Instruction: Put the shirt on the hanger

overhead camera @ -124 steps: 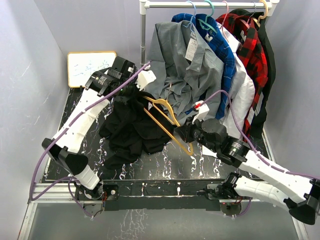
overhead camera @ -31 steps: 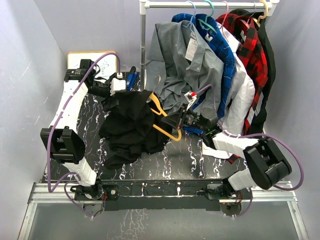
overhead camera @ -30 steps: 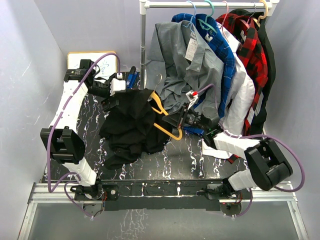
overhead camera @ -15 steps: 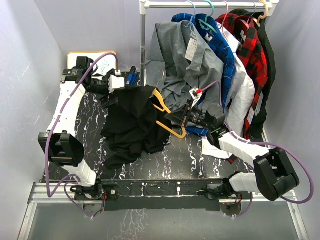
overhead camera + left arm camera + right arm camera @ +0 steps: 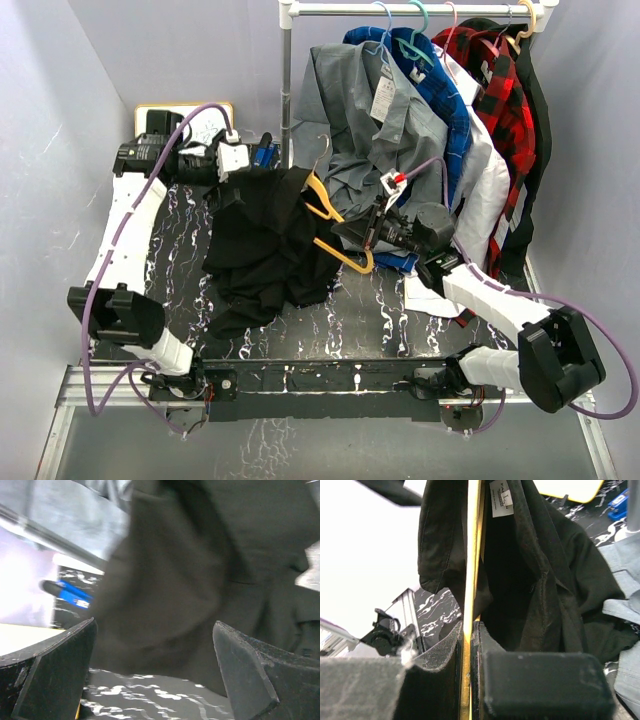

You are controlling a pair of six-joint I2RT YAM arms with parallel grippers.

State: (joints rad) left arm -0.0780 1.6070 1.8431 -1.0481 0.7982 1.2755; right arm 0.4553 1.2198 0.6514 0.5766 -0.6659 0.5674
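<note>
Shirt (image 5: 262, 240), black, heaped left of centre in the overhead view, upper edge raised toward the hanger (image 5: 346, 262), lower folds spread over the dark marbled table (image 5: 390, 310). Thin yellow-orange hanger slanting from centre toward upper left, far end buried in the black fabric. From the right wrist: hanger (image 5: 471, 555) rising straight up the frame into the shirt (image 5: 540, 580), white label (image 5: 501, 500) just to its right at the top edge.

At centre, right gripper (image 5: 348, 232) clamped tight on the hanger's near end, fingers (image 5: 437, 652) pressed against it from both sides. At upper left, left gripper (image 5: 245, 178) with jaws spread wide, holding nothing. In its own camera, dark cloth (image 5: 190, 570) filling the gap between the two fingers (image 5: 55, 670); contact impossible to judge.

Crowding the workspace: grey shirt (image 5: 360, 140) with paper tag (image 5: 383, 98), drooping from the rail (image 5: 420, 8) right behind the hanger's upper end. Further right, blue shirt (image 5: 455, 130), white garment (image 5: 490, 195) and red-and-black plaid shirt (image 5: 495, 85), close around the right arm. Small blue object (image 5: 265, 154) just beside the left gripper, near the rail's post (image 5: 287, 90). Yellow-rimmed whiteboard (image 5: 205, 118) against the back wall at upper left, partly covered by the left arm.
</note>
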